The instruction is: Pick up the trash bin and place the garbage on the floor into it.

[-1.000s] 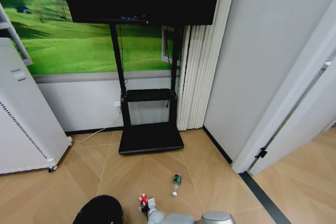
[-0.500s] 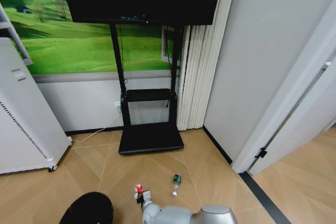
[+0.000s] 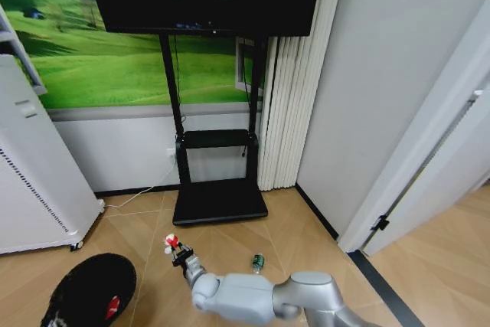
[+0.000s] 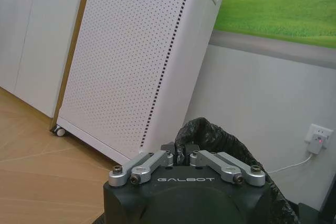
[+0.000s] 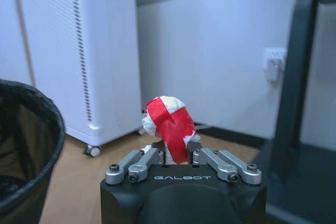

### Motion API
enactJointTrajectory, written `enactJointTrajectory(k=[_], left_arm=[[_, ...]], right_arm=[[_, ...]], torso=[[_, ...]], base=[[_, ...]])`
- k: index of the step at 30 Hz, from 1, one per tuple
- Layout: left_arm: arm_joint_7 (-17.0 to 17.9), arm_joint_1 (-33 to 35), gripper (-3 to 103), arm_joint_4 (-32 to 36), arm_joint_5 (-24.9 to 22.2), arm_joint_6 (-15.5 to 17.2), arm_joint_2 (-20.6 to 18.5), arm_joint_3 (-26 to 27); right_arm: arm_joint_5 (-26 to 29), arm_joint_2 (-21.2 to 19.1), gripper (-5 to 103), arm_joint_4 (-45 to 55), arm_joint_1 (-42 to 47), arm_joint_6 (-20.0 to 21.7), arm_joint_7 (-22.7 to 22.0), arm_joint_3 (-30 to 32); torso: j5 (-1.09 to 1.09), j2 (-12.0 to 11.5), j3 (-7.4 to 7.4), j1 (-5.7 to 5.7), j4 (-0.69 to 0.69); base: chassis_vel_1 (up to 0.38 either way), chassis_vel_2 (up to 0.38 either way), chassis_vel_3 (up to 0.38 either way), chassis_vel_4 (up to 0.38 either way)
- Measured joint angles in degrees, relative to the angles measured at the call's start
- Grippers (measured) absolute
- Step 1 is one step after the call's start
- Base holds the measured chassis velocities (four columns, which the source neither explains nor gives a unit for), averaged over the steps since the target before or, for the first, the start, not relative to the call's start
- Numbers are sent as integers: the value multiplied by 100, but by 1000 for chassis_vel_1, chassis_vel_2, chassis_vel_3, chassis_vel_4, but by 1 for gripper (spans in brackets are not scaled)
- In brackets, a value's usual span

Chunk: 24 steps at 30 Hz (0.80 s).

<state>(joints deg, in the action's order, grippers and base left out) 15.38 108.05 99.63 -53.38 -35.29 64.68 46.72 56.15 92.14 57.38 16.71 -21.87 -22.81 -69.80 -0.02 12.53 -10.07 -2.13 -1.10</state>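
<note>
mid-task stage of loading the trash bin [image 3: 90, 290]: the right claw [image 3: 177, 251], reaching across toward the robot's left above the wooden floor [image 3: 321, 266], is pinched on a crumpled red-and-white wrapper [image 3: 171, 242] and carries it raised, near the bin but not yet over its mouth. in the right wrist view the wrapper [image 5: 169, 122] stands upright between the closed fingers [image 5: 137, 163], with the bin's black rim [image 5: 41, 109] just to one side. the left claw [image 4: 184, 157] is pressed together on the bin's black liner edge [image 4: 202, 132], holding the bin tilted toward the right arm in front of the white perforated cabinet [image 4: 131, 61]. a red-and-white piece [image 3: 112, 307] already lies inside the bin; the small clear bottle with a green label [image 3: 258, 263] remains on the floor, apart from both claws, near the base of the black screen stand [image 3: 220, 201]. judged next requirement: bring the wrapper squarely over the bin opening before letting go, since a release short of the rim would drop it back to the floor; the bottle would then be left to collect. legible writing: "galbot" on the housing of each claw; the bottle's label is too small to read.
</note>
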Motion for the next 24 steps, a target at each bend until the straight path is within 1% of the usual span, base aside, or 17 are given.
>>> enactJointTrajectory(k=[1,4,5,6,7,8,9,10,11,12,15,19,24], left_arm=[[0,0,8,0,0,0,0,0],[30,-151,8,-126,-98,47,-110,0],[45,-237,8,-189,-143,69,-154,0],[45,-237,8,-189,-143,69,-154,0],[58,-293,8,-218,-170,89,-188,-2],[68,-359,8,-251,-208,111,-228,-13],[68,-359,8,-251,-208,111,-228,-13],[81,-439,8,-288,-232,139,-269,-27],[98,-494,8,-311,-244,154,-300,-39],[98,-494,8,-311,-244,154,-300,-39],[181,-678,8,-335,-262,218,-376,-98],[259,-831,8,-330,-259,283,-425,-176],[352,-961,8,-291,-206,356,-454,-282]], right_arm=[[0,0,20,0,0,0,0,0],[-212,0,20,-47,-161,-228,334,-177],[-400,0,20,-96,-234,-390,528,-278],[-400,0,20,-96,-234,-390,528,-278],[-579,0,20,-143,-279,-500,659,-348],[-882,0,20,-224,-345,-655,843,-436],[-882,0,20,-224,-345,-655,843,-436],[-1225,0,20,-280,-416,-795,998,-512],[-1441,-1,20,-301,-454,-879,1089,-561],[-1441,-1,20,-301,-454,-879,1089,-561],[-1874,0,20,-333,-531,-1034,1230,-636],[-2010,0,20,-378,-540,-1048,1254,-674],[-2052,-1,20,-500,-490,-1033,1252,-725]], torso=[[0,0,0,0,0],[0,0,0,0,-2],[0,0,0,0,-2],[0,0,0,0,-2],[0,0,0,0,-2],[1,0,0,0,-2],[1,0,0,0,-2],[0,0,0,0,-2],[0,0,0,0,-2],[0,0,0,0,-2],[1,0,0,0,-1],[1,0,0,0,-2],[2,0,1,0,-2]], base=[[0,0,0,0],[0,0,0,0],[0,0,0,0],[0,0,0,0],[0,0,0,0],[0,0,0,0],[0,0,0,0],[0,0,0,0],[0,0,0,0],[0,0,0,0],[0,0,0,0],[0,0,0,0],[0,0,0,0]])
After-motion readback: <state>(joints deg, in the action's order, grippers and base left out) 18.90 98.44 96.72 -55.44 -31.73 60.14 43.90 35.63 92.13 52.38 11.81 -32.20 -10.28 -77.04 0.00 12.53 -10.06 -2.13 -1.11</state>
